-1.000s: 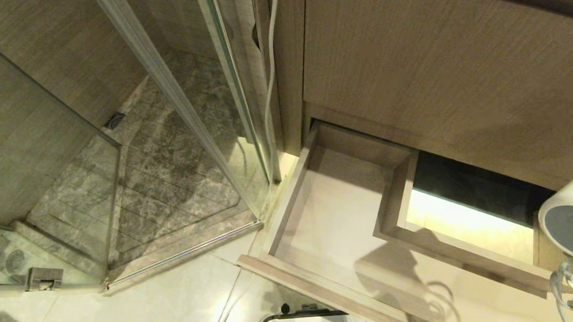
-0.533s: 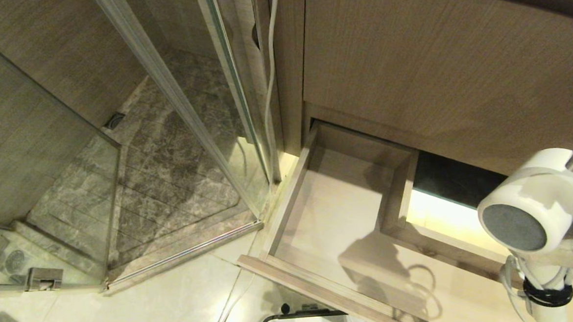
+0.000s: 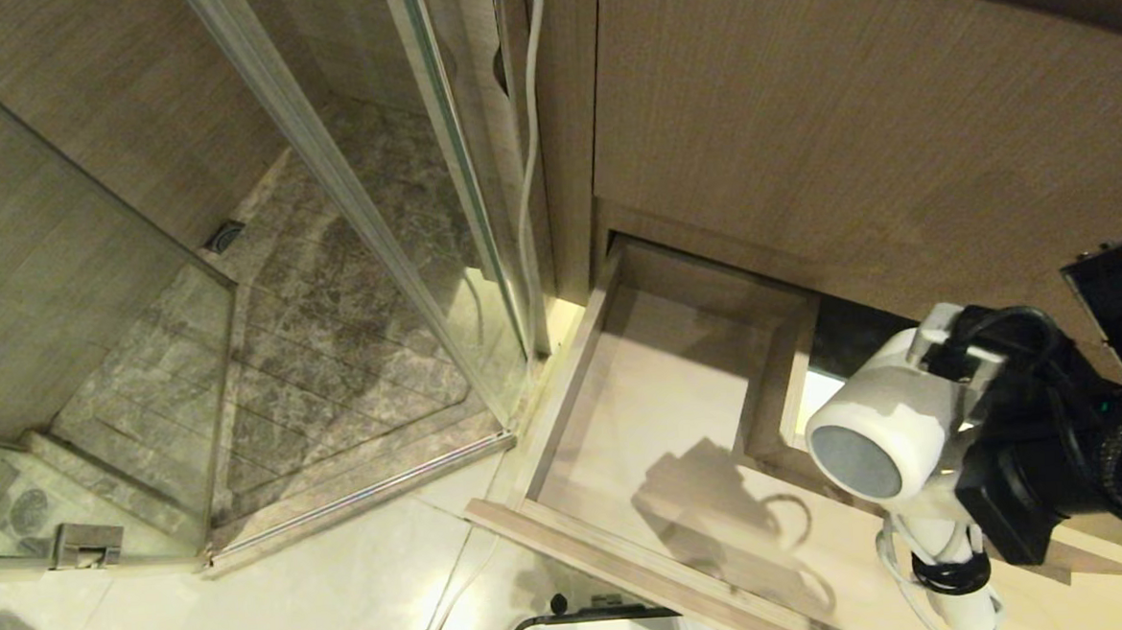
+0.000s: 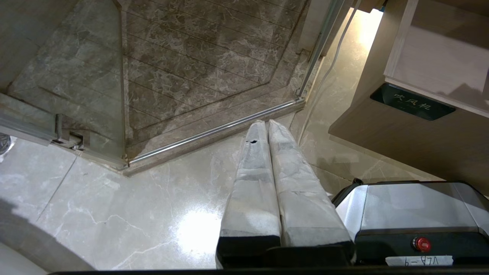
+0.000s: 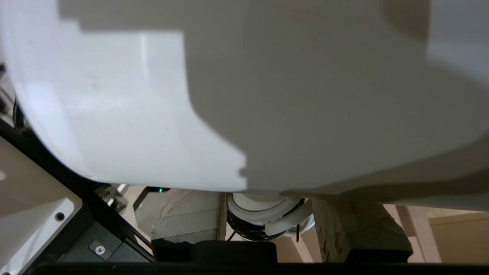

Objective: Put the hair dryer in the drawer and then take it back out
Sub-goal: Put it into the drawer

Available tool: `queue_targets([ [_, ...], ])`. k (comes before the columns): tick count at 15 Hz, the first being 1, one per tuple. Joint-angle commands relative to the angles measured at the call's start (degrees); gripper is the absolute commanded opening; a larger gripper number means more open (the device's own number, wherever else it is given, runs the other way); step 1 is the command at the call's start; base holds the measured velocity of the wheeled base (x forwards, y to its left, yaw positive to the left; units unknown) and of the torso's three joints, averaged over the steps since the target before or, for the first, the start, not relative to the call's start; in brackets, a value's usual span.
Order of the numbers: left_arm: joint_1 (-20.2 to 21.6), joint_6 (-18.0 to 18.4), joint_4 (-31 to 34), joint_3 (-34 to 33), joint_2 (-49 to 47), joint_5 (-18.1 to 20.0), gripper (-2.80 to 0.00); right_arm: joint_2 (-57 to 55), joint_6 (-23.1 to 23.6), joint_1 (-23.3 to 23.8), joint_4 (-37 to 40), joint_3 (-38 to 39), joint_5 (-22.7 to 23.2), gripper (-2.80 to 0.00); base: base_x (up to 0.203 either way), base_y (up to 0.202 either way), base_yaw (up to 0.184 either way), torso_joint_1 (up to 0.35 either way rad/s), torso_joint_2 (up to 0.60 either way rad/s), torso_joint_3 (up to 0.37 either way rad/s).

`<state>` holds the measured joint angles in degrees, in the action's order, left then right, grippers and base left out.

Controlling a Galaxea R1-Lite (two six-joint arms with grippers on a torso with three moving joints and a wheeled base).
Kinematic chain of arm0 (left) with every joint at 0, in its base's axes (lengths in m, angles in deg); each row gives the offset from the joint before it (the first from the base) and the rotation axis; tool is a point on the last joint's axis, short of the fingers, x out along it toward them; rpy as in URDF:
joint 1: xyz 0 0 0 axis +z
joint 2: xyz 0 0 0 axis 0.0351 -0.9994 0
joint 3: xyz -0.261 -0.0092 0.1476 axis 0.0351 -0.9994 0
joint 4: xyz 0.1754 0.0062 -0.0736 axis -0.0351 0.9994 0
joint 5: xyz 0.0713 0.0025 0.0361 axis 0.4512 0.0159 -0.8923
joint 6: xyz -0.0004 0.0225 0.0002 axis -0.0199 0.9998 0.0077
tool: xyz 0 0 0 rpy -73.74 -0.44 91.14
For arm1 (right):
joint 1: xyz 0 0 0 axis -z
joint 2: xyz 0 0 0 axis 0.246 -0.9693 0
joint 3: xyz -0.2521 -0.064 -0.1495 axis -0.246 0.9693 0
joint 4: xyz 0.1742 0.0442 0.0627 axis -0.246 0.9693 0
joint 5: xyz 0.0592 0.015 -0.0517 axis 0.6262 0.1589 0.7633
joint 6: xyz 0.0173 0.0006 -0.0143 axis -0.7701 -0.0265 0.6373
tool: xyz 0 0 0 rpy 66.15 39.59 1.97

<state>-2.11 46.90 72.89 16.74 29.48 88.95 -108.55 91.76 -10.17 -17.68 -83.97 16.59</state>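
The white hair dryer (image 3: pixel 879 423) hangs over the right part of the open drawer (image 3: pixel 565 392), its round dark grey end (image 3: pixel 855 461) facing the camera and its coiled cord (image 3: pixel 939 574) bundled round the handle below. My right gripper (image 3: pixel 951 419) is shut on it from the right. In the right wrist view the barrel (image 5: pixel 267 95) fills most of the picture, with the taped fingers (image 5: pixel 187 217) on either side of the handle. The drawer's front carries a dark label plate (image 4: pixel 412 107). My left gripper (image 4: pixel 266 124) is shut and empty, parked over the floor tiles.
A glass shower door (image 3: pixel 343 192) stands open at the left. A white cable (image 3: pixel 528 144) runs down the wall beside the tall wood-grain panel (image 3: pixel 849 127). The drawer has a lit cut-out (image 3: pixel 815 388) at its back right. My own base (image 4: pixel 412 214) sits below the drawer front.
My right arm has carried the hair dryer in from the right edge, leftward and down, over the drawer. Its shadow has slid left across the drawer floor.
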Motion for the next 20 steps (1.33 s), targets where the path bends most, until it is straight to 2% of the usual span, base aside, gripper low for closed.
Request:
queue_targets([
  [1, 0.01, 0.00, -0.01, -0.01, -0.09, -0.01, -2.80, -5.77, 0.25, -1.56, -0.29, -0.28, 0.12, -2.80, 0.000, 0.000, 0.000, 0.000, 0.00, 0.000],
  [6, 0.01, 0.00, -0.01, -0.01, -0.09, -0.01, -2.80, -14.81, 0.75, -3.85, -3.21, -3.63, 0.19, -2.80, 0.000, 0.000, 0.000, 0.000, 0.00, 0.000],
  [9, 0.01, 0.00, -0.01, -0.01, -0.09, -0.01, -2.80, -19.24, 0.66, -4.95, -9.45, -4.73, 0.21, -2.80, 0.000, 0.000, 0.000, 0.000, 0.00, 0.000],
  [14, 0.01, 0.00, -0.01, -0.01, -0.09, -0.01, -2.80, -25.80, 0.27, -4.86, -15.46, -4.96, 0.05, -2.80, 0.000, 0.000, 0.000, 0.000, 0.00, 0.000],
  [20, 0.01, 0.00, -0.01, -0.01, -0.09, -0.01, -2.80, -34.13, -5.59, -5.38, -22.30, -6.60, 0.17, -2.80, 0.000, 0.000, 0.000, 0.000, 0.00, 0.000],
])
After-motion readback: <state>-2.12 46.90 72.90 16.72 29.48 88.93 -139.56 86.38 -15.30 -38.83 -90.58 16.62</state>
